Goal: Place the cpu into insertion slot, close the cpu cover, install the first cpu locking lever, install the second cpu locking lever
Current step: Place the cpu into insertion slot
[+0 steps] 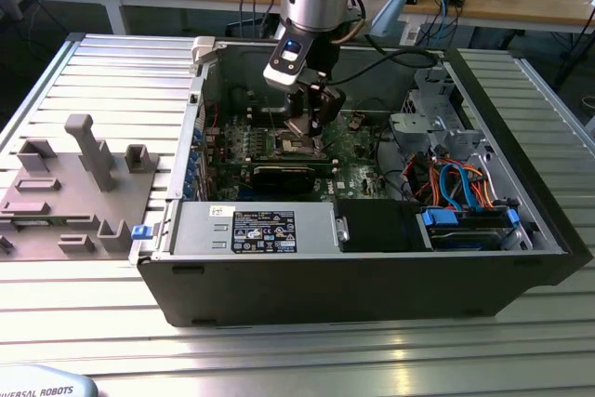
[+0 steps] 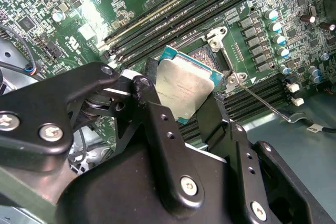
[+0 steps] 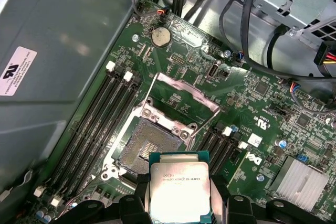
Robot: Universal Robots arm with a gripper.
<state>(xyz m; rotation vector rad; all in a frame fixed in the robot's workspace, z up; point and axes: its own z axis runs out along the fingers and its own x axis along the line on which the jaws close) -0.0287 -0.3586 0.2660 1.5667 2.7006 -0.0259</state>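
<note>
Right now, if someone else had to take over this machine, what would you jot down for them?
The gripper is shut on the cpu, held above the board near the socket.
The insertion slot is bare; the chip is not in it.
The cpu cover stands tilted open.
Done: chip picked up.
Left: seating it, closing the cover, latching.

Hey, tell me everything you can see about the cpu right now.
The cpu is a flat square chip with a silvery metal top, faint print on it and a teal-green rim. The gripper clamps it by two opposite edges, metal side up. It hangs near the empty slot, not seated in it.
</note>
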